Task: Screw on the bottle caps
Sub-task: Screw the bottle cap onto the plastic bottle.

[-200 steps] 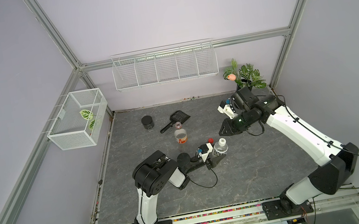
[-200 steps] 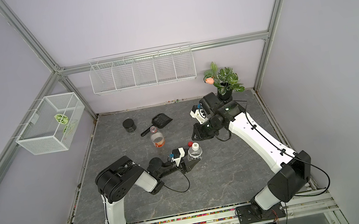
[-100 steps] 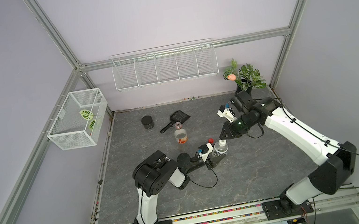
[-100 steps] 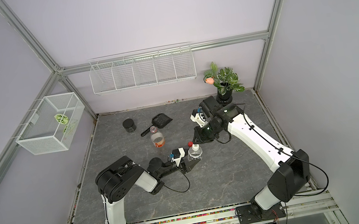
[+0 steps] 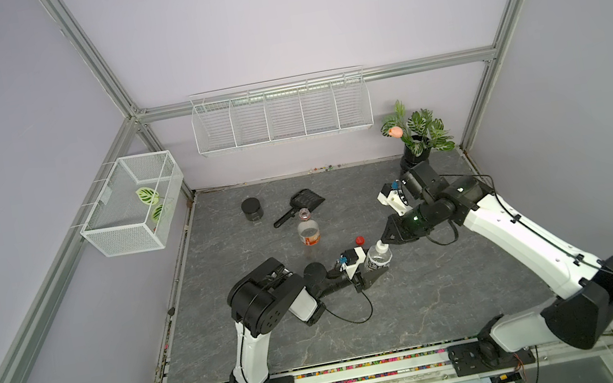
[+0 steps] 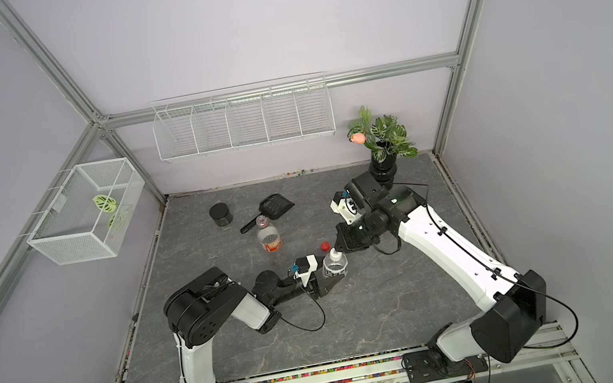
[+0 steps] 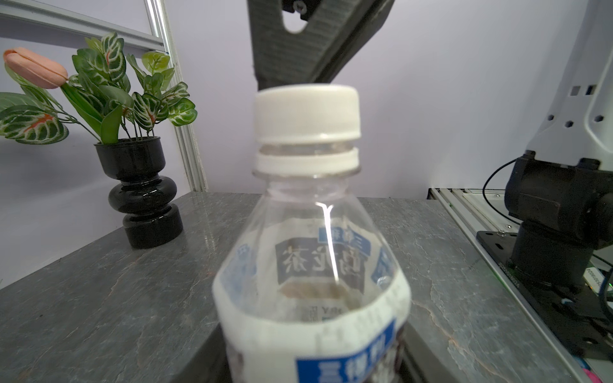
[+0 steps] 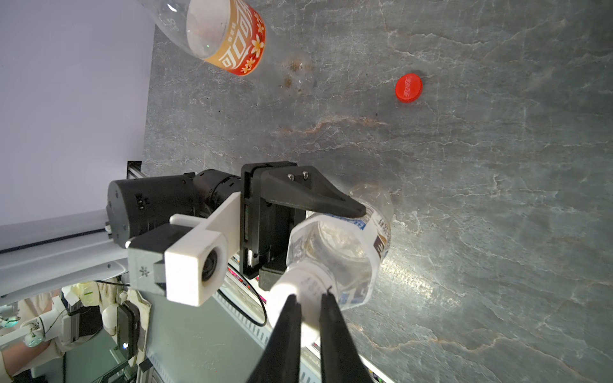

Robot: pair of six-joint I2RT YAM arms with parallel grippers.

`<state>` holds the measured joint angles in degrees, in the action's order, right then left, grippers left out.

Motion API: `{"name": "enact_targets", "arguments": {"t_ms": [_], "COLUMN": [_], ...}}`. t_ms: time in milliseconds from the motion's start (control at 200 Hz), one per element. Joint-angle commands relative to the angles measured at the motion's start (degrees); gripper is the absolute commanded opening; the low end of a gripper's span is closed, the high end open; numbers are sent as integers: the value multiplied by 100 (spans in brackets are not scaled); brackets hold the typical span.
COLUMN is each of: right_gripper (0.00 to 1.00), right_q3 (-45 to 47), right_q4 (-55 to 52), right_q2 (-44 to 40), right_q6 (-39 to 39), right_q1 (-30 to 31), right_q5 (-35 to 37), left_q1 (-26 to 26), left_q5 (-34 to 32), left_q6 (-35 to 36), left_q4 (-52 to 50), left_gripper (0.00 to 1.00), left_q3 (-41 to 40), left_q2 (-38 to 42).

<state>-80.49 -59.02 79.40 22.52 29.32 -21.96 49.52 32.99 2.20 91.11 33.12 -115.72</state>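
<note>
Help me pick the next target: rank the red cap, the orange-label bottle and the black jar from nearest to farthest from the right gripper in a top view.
From the right gripper, in a top view:
1. Red cap, lying just to its left.
2. Orange-label bottle, standing farther left, mid-table.
3. Black jar, toward the back-left corner.

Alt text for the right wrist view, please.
The right claw, shut, has its tips at the white cap on the short bottle, which the left claw grips. A red cap and an orange-labelled bottle sit apart on the grey table.
</note>
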Motion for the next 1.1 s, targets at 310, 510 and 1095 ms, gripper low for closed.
{"name": "enact_targets", "arguments": {"t_ms": [310,510,1095], "right_gripper": [26,36,53], "right_q3": [-242,-1648,-3383], "right_q4": [-966,-2197,-3147], "right_q2": [-202,360,2186], "right_q6": [-199,-1602,-2413], "right_q1": [522,530,1276], "right_q5": [649,1888,2442], "left_q1": [-18,-19,-18], "left_q5": [-185,-108,19], "left_q6": [-11,48,9], "left_q4": [-277,-277,-277], "left_gripper": [50,50,49], "left_q3": [-38,-54,-14], "left_q2": [-173,-174,-217]}}
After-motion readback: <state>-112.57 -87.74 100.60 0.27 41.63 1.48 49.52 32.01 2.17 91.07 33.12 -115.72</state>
